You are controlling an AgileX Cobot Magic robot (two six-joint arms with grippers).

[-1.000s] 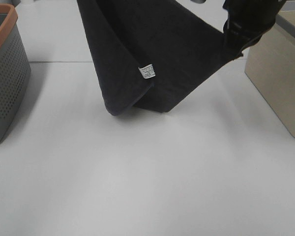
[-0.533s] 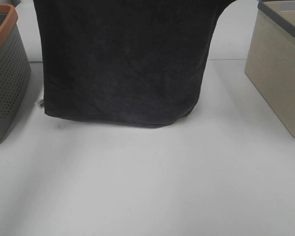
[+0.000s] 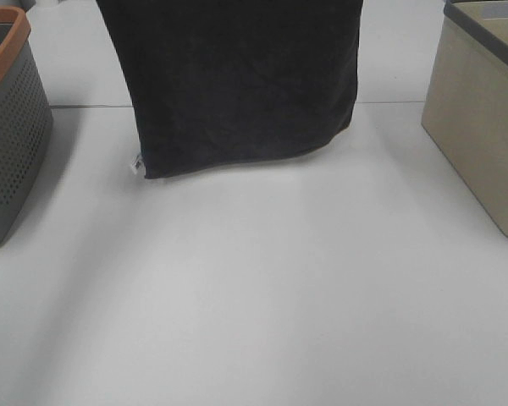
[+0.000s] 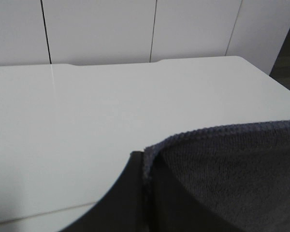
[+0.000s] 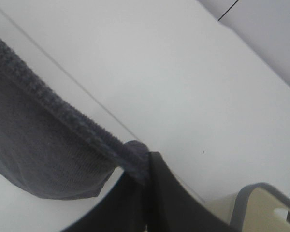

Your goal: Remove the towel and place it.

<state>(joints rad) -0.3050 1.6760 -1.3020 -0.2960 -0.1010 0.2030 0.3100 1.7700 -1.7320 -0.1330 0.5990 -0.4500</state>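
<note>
The towel [image 3: 237,85] is a dark navy-black cloth hanging flat and spread out above the white table [image 3: 262,296], its top edge out of the exterior view. Its small white tag [image 3: 137,164] shows at the lower left corner. Neither gripper shows in the exterior view. In the left wrist view my left gripper [image 4: 144,174] is shut on the towel's hemmed edge [image 4: 222,164]. In the right wrist view my right gripper [image 5: 144,181] is shut on another corner of the towel [image 5: 43,140].
A grey perforated basket with an orange rim [image 3: 8,127] stands at the left edge. A beige bin with a grey rim [image 3: 483,127] stands at the right, and shows in the right wrist view [image 5: 266,208]. A seam [image 3: 76,106] crosses the table behind the towel.
The towel went from a folded V shape to hanging spread flat. It has since risen, its bottom edge higher, and it looks narrower, with the tag now at the lower left.
</note>
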